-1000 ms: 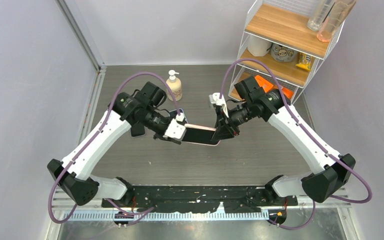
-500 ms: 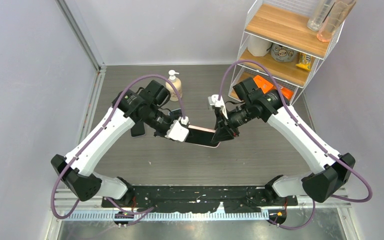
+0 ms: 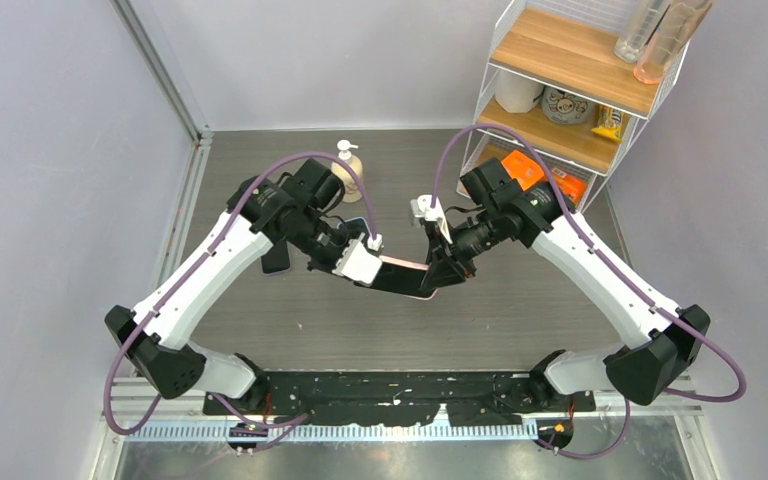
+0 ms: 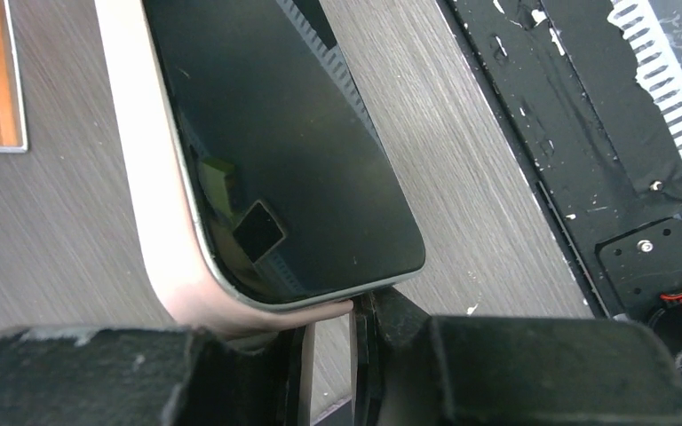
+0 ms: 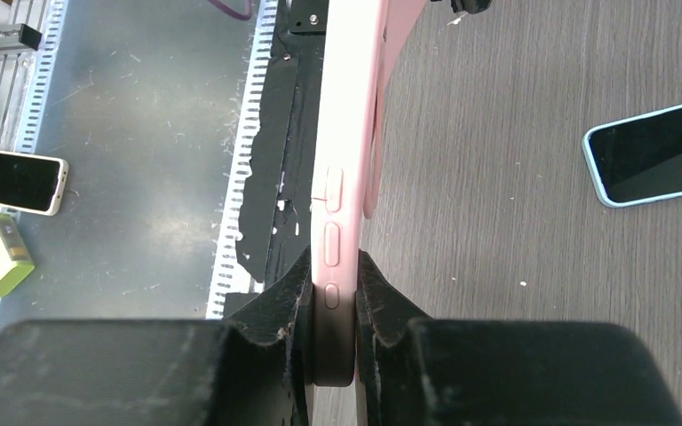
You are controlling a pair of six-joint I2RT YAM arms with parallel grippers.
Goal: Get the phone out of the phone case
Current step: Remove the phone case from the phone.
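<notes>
The phone (image 3: 403,273) in its pink case (image 5: 344,160) is up in the air over the table (image 3: 520,320). It lies long-ways between the arms, with the left gripper (image 3: 368,264) pinching the case at one end and the right gripper (image 3: 438,272) squeezing the other, so both are just as near. The left wrist view shows the dark screen, but the right wrist view shows only the thin side with its buttons (image 5: 333,241).
</notes>
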